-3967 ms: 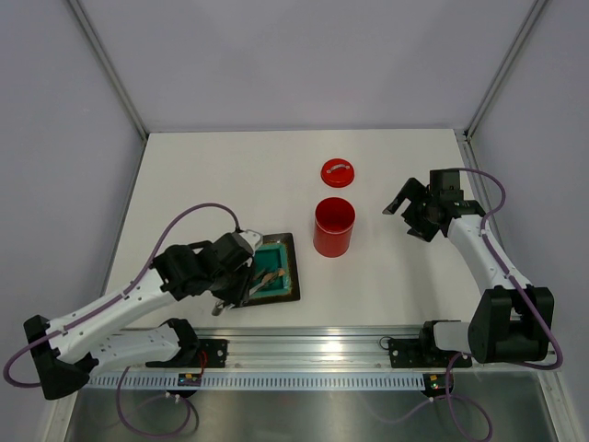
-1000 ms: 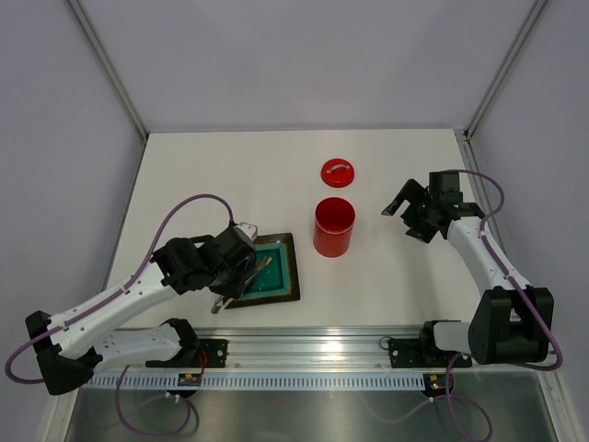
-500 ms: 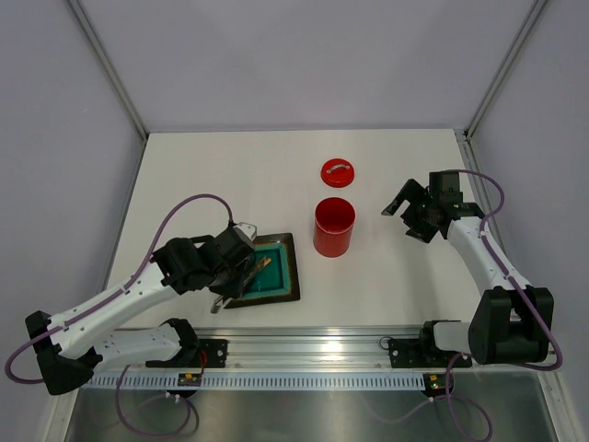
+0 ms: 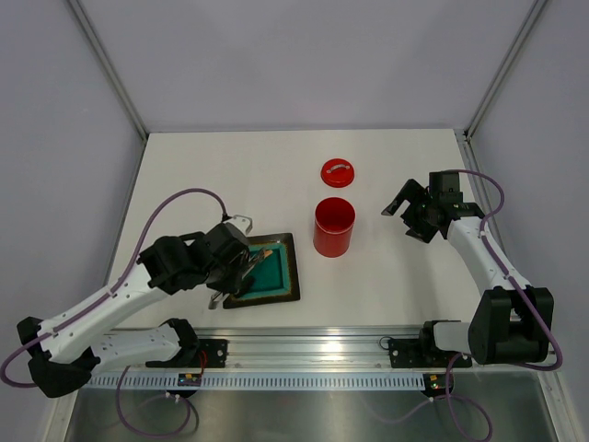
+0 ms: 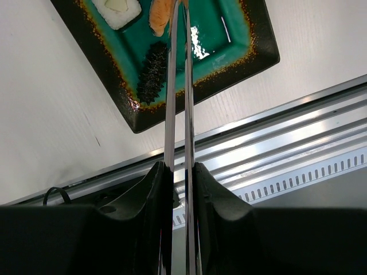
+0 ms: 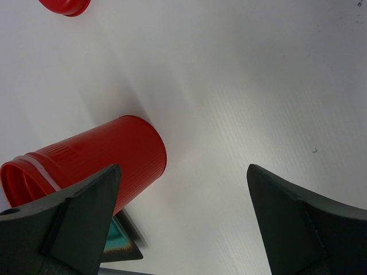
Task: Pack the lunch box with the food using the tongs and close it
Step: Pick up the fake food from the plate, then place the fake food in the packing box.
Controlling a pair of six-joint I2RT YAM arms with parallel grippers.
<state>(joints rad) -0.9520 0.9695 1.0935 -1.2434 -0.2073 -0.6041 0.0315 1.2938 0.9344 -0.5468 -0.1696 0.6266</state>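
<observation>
My left gripper (image 5: 179, 169) (image 4: 228, 261) is shut on the silver tongs (image 5: 178, 86), whose two arms run nearly parallel and close together. They reach up over a dark square plate (image 5: 252, 54) (image 4: 290, 276). Their ends meet an orange piece of food (image 5: 157, 16) at the frame's top edge, and the tips themselves are cut off. A white piece (image 5: 117, 8) and a dark stick (image 5: 152, 71) lie beside it. The red lunch box (image 4: 333, 226) (image 6: 97, 160) stands open and upright, its lid (image 4: 338, 172) (image 6: 66, 6) lying behind it. My right gripper (image 4: 406, 219) (image 6: 183, 200) hangs open to the box's right, holding nothing.
The plate sits near the table's front edge, just ahead of the aluminium rail (image 4: 304, 345) (image 5: 287, 132). Grey walls with metal posts (image 4: 110, 78) close in the white table on three sides.
My left arm has risen a little with the tongs, over the plate's left part. The right arm, lunch box and lid have not moved.
</observation>
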